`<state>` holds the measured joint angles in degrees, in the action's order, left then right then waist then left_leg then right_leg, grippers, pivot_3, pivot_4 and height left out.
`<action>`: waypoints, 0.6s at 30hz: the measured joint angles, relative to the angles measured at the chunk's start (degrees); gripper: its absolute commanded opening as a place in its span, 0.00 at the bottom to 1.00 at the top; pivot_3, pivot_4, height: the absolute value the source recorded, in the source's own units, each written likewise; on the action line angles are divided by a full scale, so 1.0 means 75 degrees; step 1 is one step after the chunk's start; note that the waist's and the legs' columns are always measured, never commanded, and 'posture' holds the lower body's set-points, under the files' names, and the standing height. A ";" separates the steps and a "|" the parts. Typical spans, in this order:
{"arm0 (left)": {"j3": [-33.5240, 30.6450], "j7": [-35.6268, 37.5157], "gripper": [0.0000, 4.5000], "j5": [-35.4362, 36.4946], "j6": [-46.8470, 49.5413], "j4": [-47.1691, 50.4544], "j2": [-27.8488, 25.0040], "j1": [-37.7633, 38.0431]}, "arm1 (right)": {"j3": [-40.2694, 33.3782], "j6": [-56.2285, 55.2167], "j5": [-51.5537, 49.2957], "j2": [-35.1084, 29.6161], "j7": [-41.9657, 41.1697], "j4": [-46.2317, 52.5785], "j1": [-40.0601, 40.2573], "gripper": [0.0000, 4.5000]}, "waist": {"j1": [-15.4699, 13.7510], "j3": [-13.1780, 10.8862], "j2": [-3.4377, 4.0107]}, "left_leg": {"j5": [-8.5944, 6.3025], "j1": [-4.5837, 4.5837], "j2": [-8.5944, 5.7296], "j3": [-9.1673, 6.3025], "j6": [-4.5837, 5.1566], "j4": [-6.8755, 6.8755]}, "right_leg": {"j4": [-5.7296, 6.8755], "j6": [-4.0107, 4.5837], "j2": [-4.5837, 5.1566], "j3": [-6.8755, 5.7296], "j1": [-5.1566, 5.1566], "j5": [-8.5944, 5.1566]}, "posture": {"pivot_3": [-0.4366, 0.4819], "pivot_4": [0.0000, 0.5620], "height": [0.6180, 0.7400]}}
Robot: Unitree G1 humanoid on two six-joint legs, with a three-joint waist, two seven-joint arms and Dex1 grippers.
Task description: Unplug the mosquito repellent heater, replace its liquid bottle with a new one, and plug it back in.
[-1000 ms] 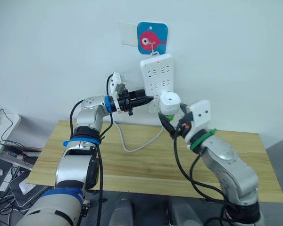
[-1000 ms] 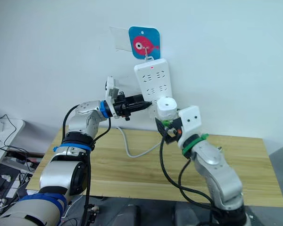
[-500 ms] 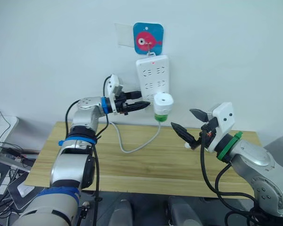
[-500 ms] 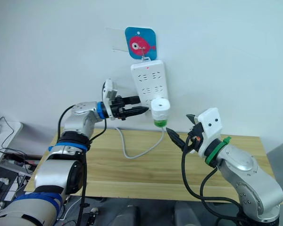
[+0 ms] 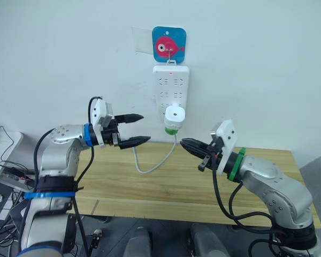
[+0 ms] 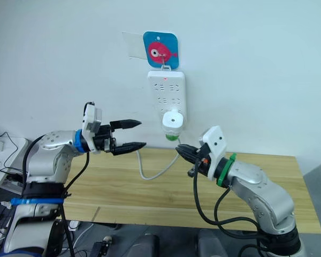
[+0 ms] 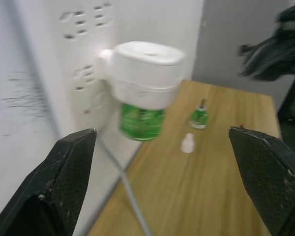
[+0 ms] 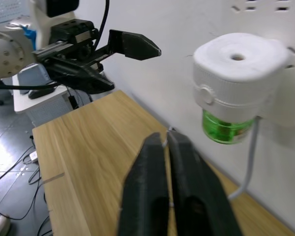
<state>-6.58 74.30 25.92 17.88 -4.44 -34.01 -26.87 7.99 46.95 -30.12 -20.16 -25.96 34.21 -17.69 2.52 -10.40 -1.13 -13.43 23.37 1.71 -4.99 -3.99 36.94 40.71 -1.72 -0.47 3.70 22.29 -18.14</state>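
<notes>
Wall (image 5: 267, 59), pale and plain, backs the scene at 12 o'clock, with a wooden table (image 5: 166, 187) running below it. White power strip (image 5: 170, 88) hangs from a blue hook plaque bearing a pink fish (image 5: 169, 45); a small red light glows near the strip's top, and its cable (image 5: 150, 166) loops down to the table. No brand name or readable lettering shows on the strip, the plaque or the bottles. Plugged into the strip's lower sockets sits the mosquito repellent heater (image 5: 174, 115), a green liquid bottle (image 7: 140, 123) screwed in beneath it. At 9 o'clock from the heater the left claw (image 5: 132, 129) stands spread wide, empty, pointing toward it across a clear gap. At 4 o'clock the right claw (image 5: 188, 144) is pinched together with nothing in it, tips aimed up at the heater and short of touching. On the table below lie a small green bottle with a wick (image 7: 198, 116) and, just beside it, a white cap (image 7: 187, 143).

With the heater seated in the strip and both claws free, the job looks nearly complete. Any final press should go straight into the sockets, square on the heater's white body rather than the bottle, with the hanging strip steadied against swinging.
</notes>
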 measured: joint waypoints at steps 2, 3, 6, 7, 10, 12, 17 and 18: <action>-0.0009 -0.0179 1.00 0.0158 0.0211 0.0441 -0.0018 0.0221 | 0.0157 -0.0131 0.0140 0.0147 0.0025 -0.0230 -0.0127 0.00 | -0.0068 -0.0004 0.0001 | 0.0000 -0.0001 0.0000 -0.0001 0.0000 -0.0002 | 0.0001 0.0002 -0.0002 -0.0002 0.0000 -0.0001 | 0.60 0.30 1.00; -0.0019 -0.0291 1.00 0.0233 0.0293 0.0663 -0.0039 0.0314 | 0.0220 -0.0230 0.0264 0.0232 0.0090 -0.0355 -0.0208 0.00 | -0.0092 -0.0004 0.0001 | 0.0000 -0.0001 -0.0001 0.0000 0.0000 -0.0002 | -0.0001 0.0003 -0.0002 -0.0002 0.0000 -0.0002 | 0.60 0.30 1.00; -0.0049 -0.0499 1.00 0.0382 0.0433 0.0961 -0.0101 0.0478 | 0.0344 -0.0427 0.0559 0.0454 0.0289 -0.0627 -0.0384 0.00 | -0.0120 -0.0005 0.0000 | -0.0001 -0.0001 -0.0002 0.0003 0.0000 -0.0007 | -0.0010 0.0004 -0.0001 -0.0001 -0.0001 -0.0003 | 0.60 0.30 1.00; -0.0049 -0.0531 1.00 0.0404 0.0441 0.0974 -0.0108 0.0519 | 0.0356 -0.0481 0.0613 0.0517 0.0343 -0.0708 -0.0422 0.00 | -0.0121 -0.0005 0.0000 | -0.0001 -0.0001 -0.0002 0.0003 0.0000 -0.0008 | -0.0011 0.0004 0.0000 -0.0001 0.0000 -0.0003 | 0.59 0.30 1.00; -0.0044 -0.0663 1.00 0.0442 0.0463 0.0984 -0.0109 0.0576 | 0.0456 -0.0609 0.0881 0.0714 0.0520 -0.0871 -0.0511 0.00 | -0.0121 -0.0007 0.0002 | -0.0001 -0.0001 -0.0002 0.0003 0.0000 -0.0008 | -0.0011 0.0004 0.0000 -0.0002 0.0000 -0.0003 | 0.59 0.30 1.00; -0.0043 -0.0674 1.00 0.0447 0.0464 0.1043 -0.0113 0.0577 | 0.0529 -0.0690 0.1002 0.0778 0.0585 -0.0971 -0.0569 0.00 | -0.0120 -0.0008 0.0003 | -0.0001 -0.0001 -0.0002 0.0003 0.0000 -0.0008 | -0.0011 0.0004 -0.0001 -0.0002 0.0000 -0.0003 | 0.59 0.30 1.00; -0.0036 -0.0666 1.00 0.0448 0.0439 0.1084 -0.0137 0.0575 | 0.0611 -0.0833 0.1317 0.1035 0.0752 -0.1286 -0.0740 0.00 | -0.0117 -0.0008 0.0003 | -0.0001 -0.0002 -0.0001 0.0005 0.0000 -0.0010 | -0.0011 0.0004 -0.0001 -0.0001 0.0001 -0.0003 | 0.59 0.30 1.00; -0.0036 -0.0668 1.00 0.0449 0.0442 0.1085 -0.0138 0.0573 | 0.0610 -0.0841 0.1349 0.1082 0.0809 -0.1293 -0.0749 0.00 | -0.0117 -0.0009 0.0004 | -0.0001 -0.0001 -0.0001 0.0005 0.0000 -0.0010 | -0.0012 0.0004 -0.0001 -0.0001 0.0001 -0.0003 | 0.59 0.30 1.00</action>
<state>-6.85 69.29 29.29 21.20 3.70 -35.04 -22.57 12.57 40.64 -20.00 -12.05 -19.89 24.51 -23.31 1.65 -10.47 -1.10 -13.44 23.37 1.70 -4.95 -3.99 36.86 40.62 -1.69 -0.47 3.69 22.29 -18.16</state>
